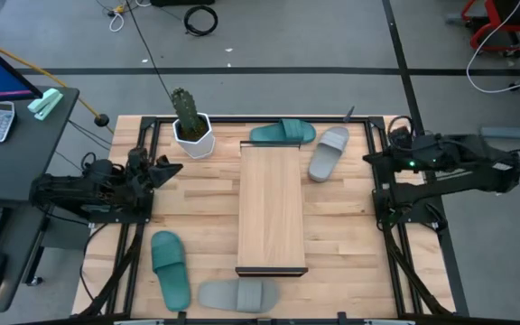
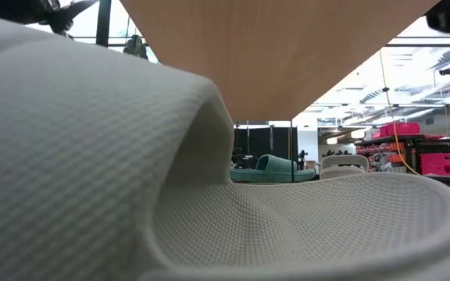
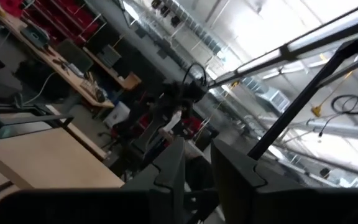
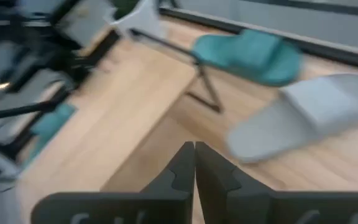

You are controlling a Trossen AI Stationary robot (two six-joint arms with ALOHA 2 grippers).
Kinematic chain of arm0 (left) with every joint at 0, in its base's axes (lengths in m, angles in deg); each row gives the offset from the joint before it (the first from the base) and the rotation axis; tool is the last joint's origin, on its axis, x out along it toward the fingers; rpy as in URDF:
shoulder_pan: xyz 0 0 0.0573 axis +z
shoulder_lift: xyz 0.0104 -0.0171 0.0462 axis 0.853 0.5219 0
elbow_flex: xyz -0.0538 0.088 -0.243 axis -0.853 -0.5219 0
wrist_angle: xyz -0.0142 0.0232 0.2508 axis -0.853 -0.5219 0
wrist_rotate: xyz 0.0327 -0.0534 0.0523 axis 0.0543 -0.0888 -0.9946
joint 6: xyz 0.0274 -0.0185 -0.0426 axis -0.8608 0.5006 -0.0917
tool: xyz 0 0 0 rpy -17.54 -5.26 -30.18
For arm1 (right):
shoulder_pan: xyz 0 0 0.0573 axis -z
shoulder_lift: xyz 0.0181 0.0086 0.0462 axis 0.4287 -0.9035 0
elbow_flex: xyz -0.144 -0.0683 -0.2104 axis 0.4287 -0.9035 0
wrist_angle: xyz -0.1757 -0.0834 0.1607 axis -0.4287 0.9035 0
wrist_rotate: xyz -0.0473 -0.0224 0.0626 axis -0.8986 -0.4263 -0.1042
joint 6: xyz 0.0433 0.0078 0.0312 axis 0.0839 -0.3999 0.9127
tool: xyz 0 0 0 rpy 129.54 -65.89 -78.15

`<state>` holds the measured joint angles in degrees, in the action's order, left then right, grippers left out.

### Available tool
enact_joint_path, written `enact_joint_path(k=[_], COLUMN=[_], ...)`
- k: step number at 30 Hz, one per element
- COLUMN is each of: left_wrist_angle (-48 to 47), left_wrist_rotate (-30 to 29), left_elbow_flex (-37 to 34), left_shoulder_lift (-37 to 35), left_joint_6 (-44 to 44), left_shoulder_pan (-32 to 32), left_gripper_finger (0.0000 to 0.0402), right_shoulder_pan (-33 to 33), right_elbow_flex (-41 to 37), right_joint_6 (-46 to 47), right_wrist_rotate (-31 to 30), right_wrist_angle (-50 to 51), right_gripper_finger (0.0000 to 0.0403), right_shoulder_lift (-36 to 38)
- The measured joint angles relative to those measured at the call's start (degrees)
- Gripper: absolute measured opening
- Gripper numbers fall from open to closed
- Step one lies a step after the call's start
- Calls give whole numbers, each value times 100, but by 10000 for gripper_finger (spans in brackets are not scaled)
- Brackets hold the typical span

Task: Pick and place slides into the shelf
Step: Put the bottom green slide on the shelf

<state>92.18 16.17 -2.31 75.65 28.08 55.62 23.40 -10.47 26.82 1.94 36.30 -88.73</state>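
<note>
On the table (image 1: pixel 341 226) I see all four slides lying around the shelf (image 1: pixel 272 206), none on it. One teal slide (image 1: pixel 283 134) sits at the shelf's far end, with a grey slide (image 1: pixel 329 153) just beside it toward the right arm. At the near end a second grey slide (image 1: pixel 238 293) lies crosswise below the shelf, and the other teal slide (image 1: pixel 170 268) rests off to the left of that. A potted cactus (image 1: pixel 190 124) stands near the far left corner. My left gripper (image 1: pixel 162 170) is raised at the table's left edge, fingers slightly parted around nothing. My right gripper (image 4: pixel 194 163) hangs at the right edge, its jaws closed and empty.
</note>
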Motion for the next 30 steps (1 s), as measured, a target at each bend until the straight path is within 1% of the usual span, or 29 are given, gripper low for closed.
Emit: enact_joint_path(k=[3,7,10,12,14,16,19,23,26,29,30], left_wrist_angle=[-15,-26,-21,-36,-137,-240,-547,-987,-1216,-1442,-1508], left_wrist_rotate=[88,391,724,1010,1169,1230,1235,1240,1240,1240,1240], left_elbow_flex=[262,635,920,1093,1268,1401,1583,1725,1725,1725,1725], left_shoulder_lift=[445,1102,1580,1857,2071,2239,2413,2574,2664,2713,2722], left_joint_6=[4,4,28,39,51,131,197,325,527,656,685], left_shoulder_pan=[0,0,0,-23,-72,-132,-286,-554,-733,-882,-921], left_gripper_finger=[101,122,137,147,156,162,167,166,166,167,166], right_shoulder_pan=[0,0,0,-1,0,0,-2,-7,-8,-7,-5], right_elbow_flex=[467,699,701,701,699,695,598,326,42,-276,-357], right_joint_6=[232,253,260,365,542,643,816,1021,1153,1587,1712], right_wrist_rotate=[-224,-94,174,207,210,335,704,813,640,21,-81], right_wrist_angle=[582,722,785,1007,1274,1344,1317,1324,1316,1346,1368], right_gripper_finger=[21,21,21,22,25,30,37,40,38,37,37], right_shoulder_lift=[-405,-747,-886,-979,-1044,-1071,-1054,-1047,-1051,-1054,-1052])
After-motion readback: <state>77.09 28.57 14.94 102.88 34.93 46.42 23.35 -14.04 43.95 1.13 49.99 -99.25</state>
